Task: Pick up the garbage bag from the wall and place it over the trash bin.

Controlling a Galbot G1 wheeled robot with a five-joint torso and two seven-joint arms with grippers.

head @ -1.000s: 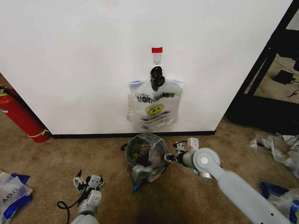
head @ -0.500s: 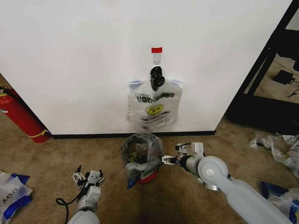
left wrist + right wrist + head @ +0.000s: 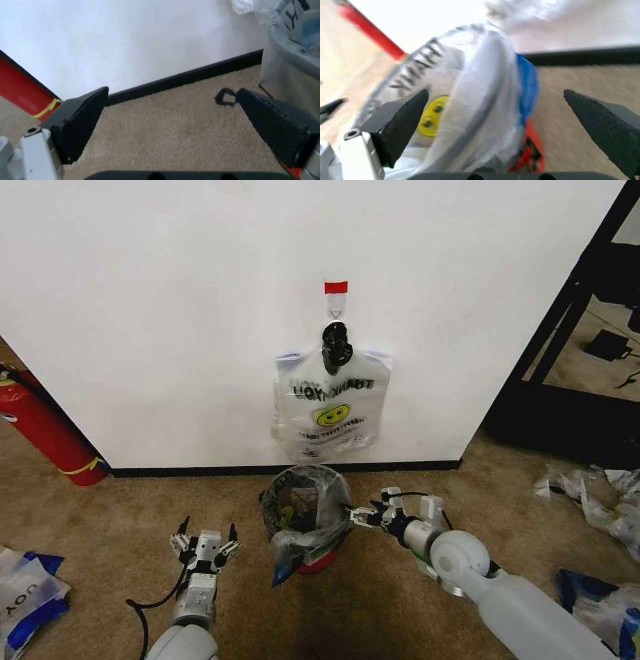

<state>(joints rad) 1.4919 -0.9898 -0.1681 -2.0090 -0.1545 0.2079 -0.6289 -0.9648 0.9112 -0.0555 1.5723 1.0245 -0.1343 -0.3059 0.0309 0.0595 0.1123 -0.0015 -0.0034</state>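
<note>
garbage bag (image 3: pixel 305 525) already draped over trash bin (image 3: pixel 318 558); right pincer (image 3: pixel 361 515) spread open, parked just beside its rim; left pincer (image 3: pixel 206 546) open, farther off

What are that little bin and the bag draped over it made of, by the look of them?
The trash bin looks like black wire mesh, probably metal, on a red base; fine netting shows through beside the red base in the right wrist view. The garbage bag over its rim seems thin, see-through plastic film: it crinkles, glints and lets the mesh show, with blue edging, black lettering and a yellow smiley face.
</note>
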